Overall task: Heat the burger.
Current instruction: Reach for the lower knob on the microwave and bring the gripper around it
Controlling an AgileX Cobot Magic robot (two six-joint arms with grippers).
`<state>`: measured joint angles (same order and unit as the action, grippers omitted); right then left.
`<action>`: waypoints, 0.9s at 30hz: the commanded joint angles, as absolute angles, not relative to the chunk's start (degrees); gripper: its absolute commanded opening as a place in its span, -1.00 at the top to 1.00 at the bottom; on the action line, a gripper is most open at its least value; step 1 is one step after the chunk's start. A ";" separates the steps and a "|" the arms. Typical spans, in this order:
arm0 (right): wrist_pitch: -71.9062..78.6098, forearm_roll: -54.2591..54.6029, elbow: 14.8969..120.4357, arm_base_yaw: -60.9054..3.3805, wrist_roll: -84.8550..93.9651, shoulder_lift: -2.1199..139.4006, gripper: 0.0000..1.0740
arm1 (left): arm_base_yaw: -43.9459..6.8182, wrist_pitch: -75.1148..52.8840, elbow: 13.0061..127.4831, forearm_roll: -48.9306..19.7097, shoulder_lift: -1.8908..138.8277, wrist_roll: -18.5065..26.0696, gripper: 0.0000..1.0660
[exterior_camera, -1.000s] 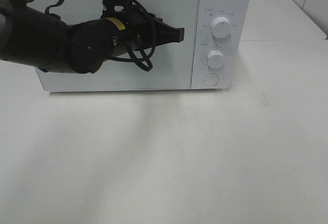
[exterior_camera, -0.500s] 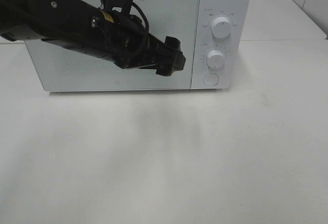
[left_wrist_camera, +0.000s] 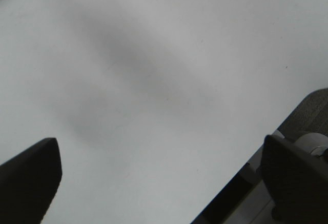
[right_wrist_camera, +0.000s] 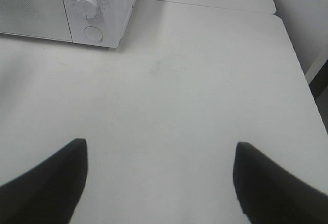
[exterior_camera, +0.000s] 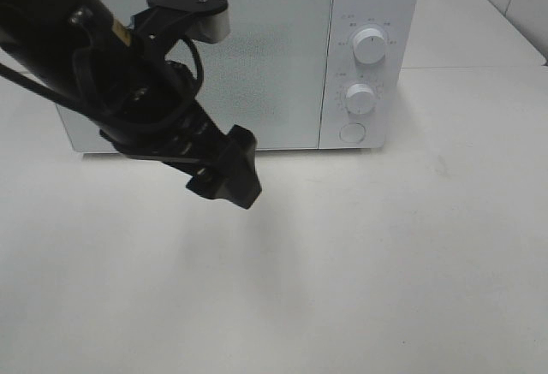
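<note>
Jaws of both grippers are spread wide and hold nothing: the left gripper [left_wrist_camera: 163,180] hangs over the table [exterior_camera: 385,263] before the microwave [exterior_camera: 257,57], the right gripper [right_wrist_camera: 161,183] near its dial side. Its door is closed. No view shows the burger; it is perhaps already inside. Setting the 2 dials [exterior_camera: 370,46] probably remains

Open tabletop [exterior_camera: 385,263] before shut microwave [exterior_camera: 274,57]
</note>
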<state>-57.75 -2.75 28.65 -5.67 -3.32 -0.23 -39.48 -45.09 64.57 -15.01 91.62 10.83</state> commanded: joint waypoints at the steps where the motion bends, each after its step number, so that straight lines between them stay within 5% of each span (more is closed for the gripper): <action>1: -57.01 -2.86 28.53 -5.44 -2.46 -1.78 -0.42 | -38.16 -47.84 64.40 -13.81 90.76 9.22 -0.84; 18: -57.01 -2.86 28.53 -5.44 -2.46 -1.78 -0.42 | -8.37 -65.60 64.40 -13.24 78.55 8.88 -0.84; 27: -57.01 -2.86 28.53 -5.44 -2.46 -1.78 -0.42 | 3.44 -67.04 58.56 -13.06 69.84 8.88 -0.84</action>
